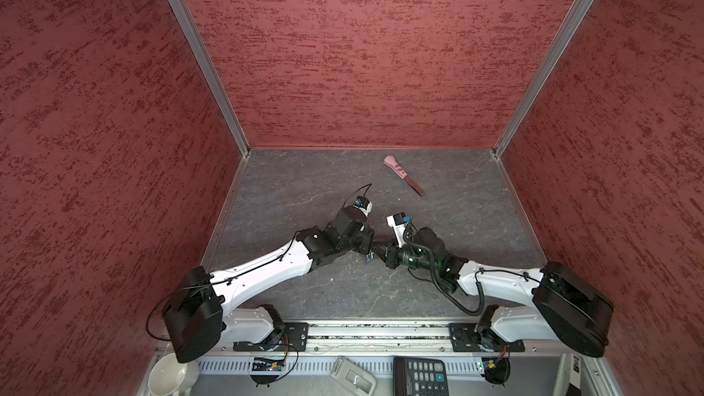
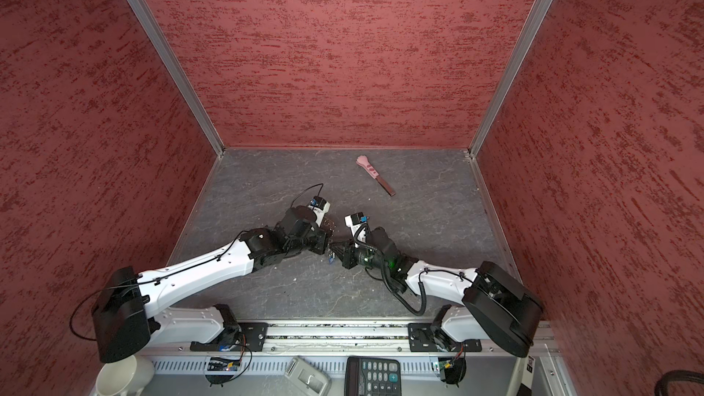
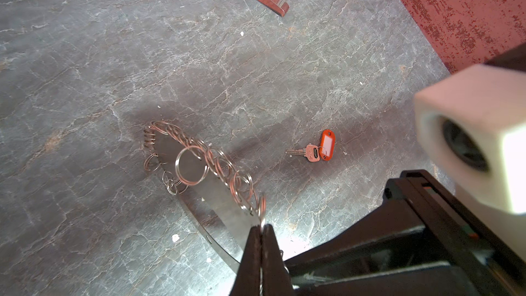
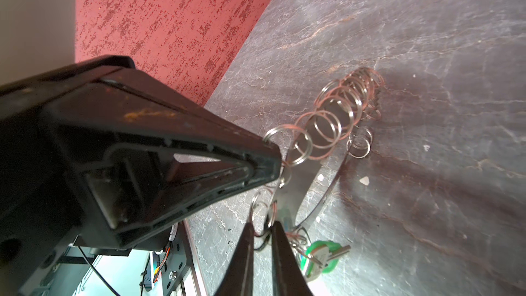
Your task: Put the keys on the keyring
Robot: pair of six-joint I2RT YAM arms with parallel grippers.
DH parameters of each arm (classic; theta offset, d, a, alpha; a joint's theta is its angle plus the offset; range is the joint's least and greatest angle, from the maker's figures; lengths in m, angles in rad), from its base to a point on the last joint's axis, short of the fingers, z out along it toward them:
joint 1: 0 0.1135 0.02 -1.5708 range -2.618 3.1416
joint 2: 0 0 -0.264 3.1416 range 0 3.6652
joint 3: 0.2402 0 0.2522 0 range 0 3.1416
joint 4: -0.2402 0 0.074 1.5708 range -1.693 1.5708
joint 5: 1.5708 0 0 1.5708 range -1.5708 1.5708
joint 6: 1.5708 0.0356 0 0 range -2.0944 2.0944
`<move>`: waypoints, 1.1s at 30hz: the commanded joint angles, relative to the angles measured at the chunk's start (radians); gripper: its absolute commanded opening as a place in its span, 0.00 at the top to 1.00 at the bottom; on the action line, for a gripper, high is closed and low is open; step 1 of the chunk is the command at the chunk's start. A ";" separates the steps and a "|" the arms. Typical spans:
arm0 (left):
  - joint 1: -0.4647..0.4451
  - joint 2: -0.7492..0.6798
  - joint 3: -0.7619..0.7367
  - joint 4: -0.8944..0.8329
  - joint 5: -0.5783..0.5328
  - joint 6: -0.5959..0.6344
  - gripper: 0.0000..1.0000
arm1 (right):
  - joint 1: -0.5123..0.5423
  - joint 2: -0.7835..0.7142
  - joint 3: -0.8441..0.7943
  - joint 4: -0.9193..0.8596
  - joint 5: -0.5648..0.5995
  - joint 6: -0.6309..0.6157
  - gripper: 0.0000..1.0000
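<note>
Silver chain-link keyring w/ dark strap: held above mid grey stone-look tabletop, betw. L gripper & R gripper. Red-tagged key on tabletop just R of it. Green-tagged key hanging from keyring by R gripper. Pink-handled flat-blade tool far, R of centre, well apart from rest.

Both top views are evenly lit, a little dim, with bending at the edges. In the wrist views the desk shows white glare close to the camera. A soft shadow surrounds the keyring. The near white camera housing is blurred.
</note>
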 commanded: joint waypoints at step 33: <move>-0.005 -0.036 -0.050 0.098 0.017 0.022 1.00 | 0.007 -0.126 0.069 -0.164 0.097 0.128 1.00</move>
